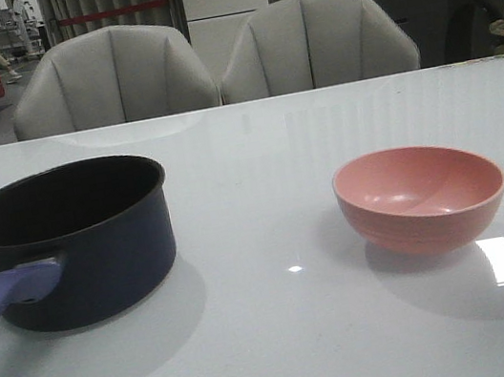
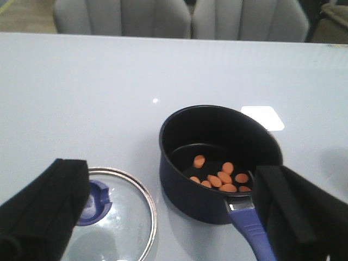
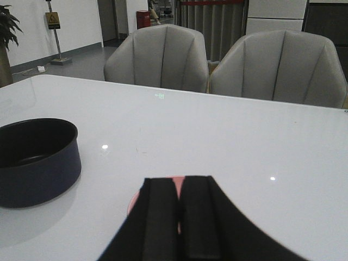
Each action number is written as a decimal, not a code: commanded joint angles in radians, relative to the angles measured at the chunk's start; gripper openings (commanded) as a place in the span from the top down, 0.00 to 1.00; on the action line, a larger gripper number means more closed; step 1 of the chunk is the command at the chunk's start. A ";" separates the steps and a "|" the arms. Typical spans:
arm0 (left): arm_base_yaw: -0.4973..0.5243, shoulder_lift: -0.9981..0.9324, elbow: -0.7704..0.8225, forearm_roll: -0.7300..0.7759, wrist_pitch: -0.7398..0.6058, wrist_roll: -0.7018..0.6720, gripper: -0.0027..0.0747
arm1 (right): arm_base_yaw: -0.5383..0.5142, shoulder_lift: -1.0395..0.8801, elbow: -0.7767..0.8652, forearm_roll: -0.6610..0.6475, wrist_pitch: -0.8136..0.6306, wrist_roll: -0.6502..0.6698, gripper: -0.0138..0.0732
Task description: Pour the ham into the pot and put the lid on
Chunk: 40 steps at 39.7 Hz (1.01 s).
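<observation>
The ham (image 2: 220,177) lies inside the pot (image 1: 81,238) near the table's (image 1: 277,339) left edge, the lid (image 2: 122,217) flat beside it. The left gripper (image 2: 174,212) hangs spread wide, grasping nothing. The right gripper (image 3: 179,217) has its fingers pressed together over the empty pink bowl (image 1: 421,196).

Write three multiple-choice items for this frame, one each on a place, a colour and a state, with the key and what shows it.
1. Where is the ham?
A. In the pot
B. In the bowl
C. Loose on the table

2. What colour is the pot's handle?
A. Red
B. Purple-blue
C. White

3. What is the state of the lid?
A. Covering the pot
B. Held by the right gripper
C. Lying on the table beside the pot

Key:
1. A, since the left wrist view shows the orange-pink slices on the floor of the pot, and the bowl is empty.
2. B, as the handle shows purple-blue in the front view.
3. C, because the lid lies flat on the table, the pot is uncovered, and the left gripper is open above them.
</observation>
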 commanded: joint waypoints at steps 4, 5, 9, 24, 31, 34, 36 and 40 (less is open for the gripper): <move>0.116 0.214 -0.143 -0.034 0.032 -0.036 0.12 | -0.001 0.006 -0.024 0.003 -0.064 -0.010 0.67; 0.129 0.240 -0.155 -0.044 0.045 -0.036 0.12 | -0.001 0.006 -0.024 0.003 -0.064 -0.010 0.67; 0.180 0.378 -0.209 -0.099 0.098 -0.036 0.12 | -0.001 0.006 -0.024 0.003 -0.064 -0.010 0.67; 0.193 0.858 -0.414 -0.103 0.236 -0.037 0.13 | -0.001 0.006 -0.024 0.003 -0.064 -0.010 0.67; 0.193 1.004 -0.519 -0.091 0.311 -0.048 0.13 | -0.001 0.006 -0.024 0.003 -0.064 -0.010 0.67; 0.193 1.044 -0.556 -0.060 0.326 -0.080 0.13 | -0.001 0.006 -0.024 0.003 -0.064 -0.010 0.67; 0.193 1.064 -0.576 -0.028 0.336 -0.104 0.13 | -0.001 0.006 -0.024 0.003 -0.064 -0.010 0.67; 0.193 1.094 -0.609 0.009 0.342 -0.135 0.13 | -0.001 0.006 -0.024 0.003 -0.064 -0.010 0.67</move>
